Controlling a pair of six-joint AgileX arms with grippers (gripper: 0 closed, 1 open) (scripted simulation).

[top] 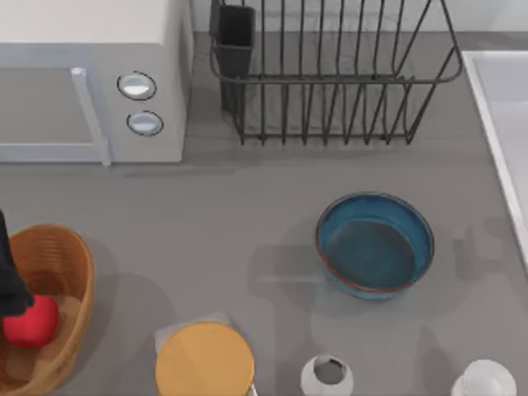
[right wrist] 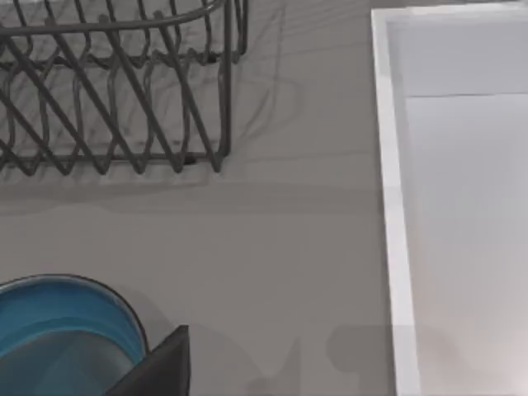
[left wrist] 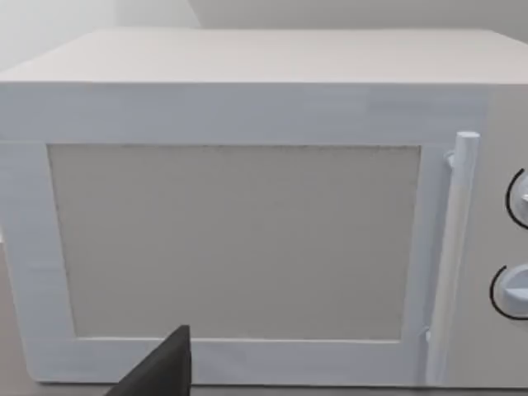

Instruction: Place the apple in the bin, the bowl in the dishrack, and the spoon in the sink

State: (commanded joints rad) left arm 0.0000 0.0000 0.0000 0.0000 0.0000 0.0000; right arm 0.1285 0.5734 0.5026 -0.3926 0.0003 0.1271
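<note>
Item 1: small red round apple (top: 31, 322), over the round woven wicker bin (top: 62, 260) at the desk's (top: 247, 223) left edge, directly under the dark left gripper (top: 11, 285); whether the fingers grip it or have let go, I cannot tell.
Item 2: wide blue glazed bowl with reddish-brown rim (top: 375, 244), upright, right of centre, well short of the dark wire dishrack (top: 330, 78) behind it; likely next to move.
Item 3: pale white-rimmed rectangular sink (top: 503, 124), right edge.
Item 4: right gripper, finger state cannot be told.

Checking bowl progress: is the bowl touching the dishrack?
Apart. The top view shows bare table between the bowl and the dishrack.
</note>
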